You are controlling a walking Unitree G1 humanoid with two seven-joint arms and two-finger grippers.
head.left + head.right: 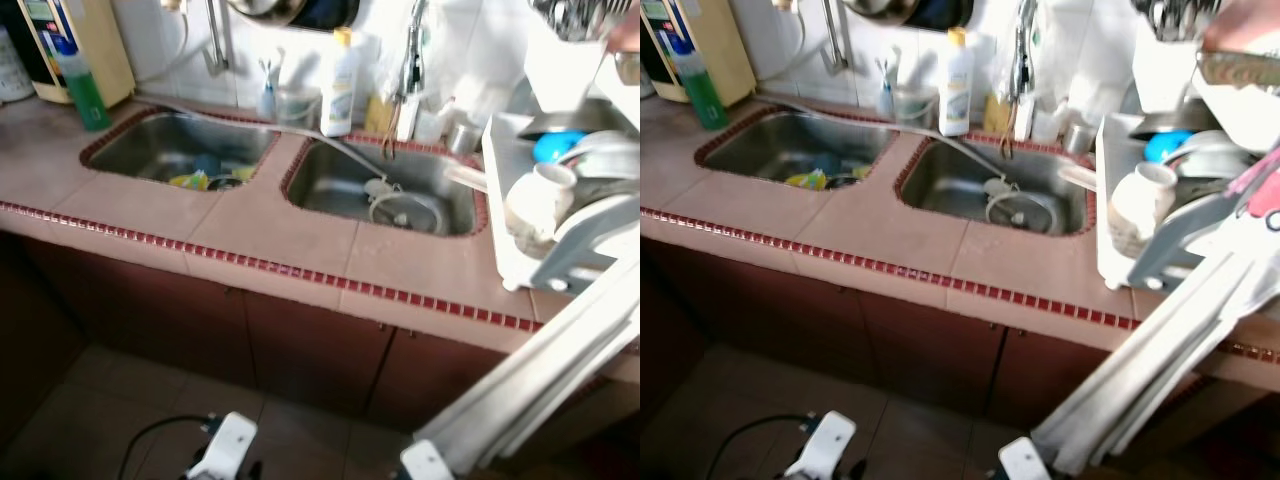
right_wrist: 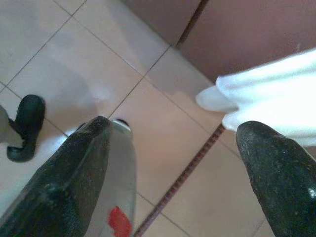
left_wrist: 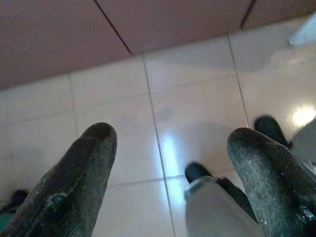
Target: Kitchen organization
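Note:
A tiled counter (image 1: 270,235) with a red mosaic edge holds two steel sinks. The left sink (image 1: 125,150) contains yellow and blue items (image 1: 205,180). A round white strainer (image 1: 400,210) lies in the right sink (image 1: 335,190). At the counter's right end, a white dish rack (image 1: 500,200) carries a white mug (image 1: 540,195), plates and a blue bowl (image 1: 556,146). Both arms hang low over the floor. My left gripper (image 3: 173,143) and right gripper (image 2: 177,128) are open with nothing between the fingers.
A green bottle (image 1: 82,85) stands at the far left. A white bottle with a yellow cap (image 1: 338,85) stands behind the sinks beside the faucet (image 1: 412,60). A long pale cloth (image 1: 540,360) slants across the brown cabinets (image 1: 300,350) at the lower right. The floor is tiled.

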